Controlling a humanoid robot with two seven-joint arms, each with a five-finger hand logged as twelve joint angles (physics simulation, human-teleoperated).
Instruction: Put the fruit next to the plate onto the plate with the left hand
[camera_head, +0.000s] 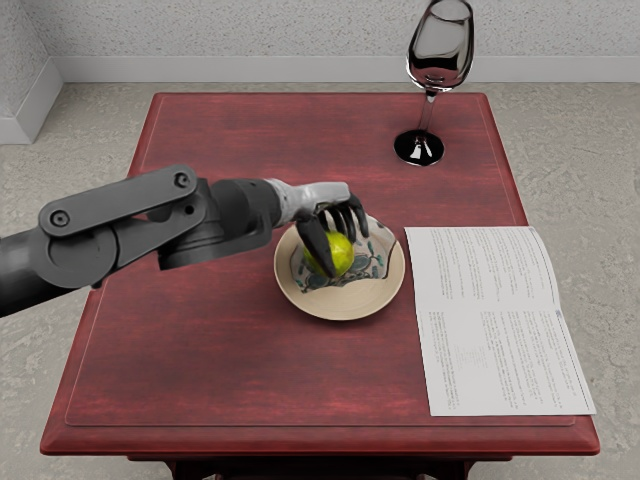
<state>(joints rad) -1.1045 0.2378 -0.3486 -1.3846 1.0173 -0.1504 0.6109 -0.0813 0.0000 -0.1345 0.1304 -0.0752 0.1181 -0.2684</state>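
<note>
Dark red wood formed the worktop (250, 380), which stood on a speckled floor. We saw the left hand (330, 212) over the plate (372, 300), its fingers curled around the yellow-green fruit (339, 254). We could not tell whether the fruit touched the plate. Printed paper (495, 320) lay just right of the plate, and a wine glass (432, 80) stood at the far right.

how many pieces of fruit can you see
1. The yellow-green fruit is over the plate, with the left hand curled around it. The arm covers part of the table, so another could be hidden.
</note>
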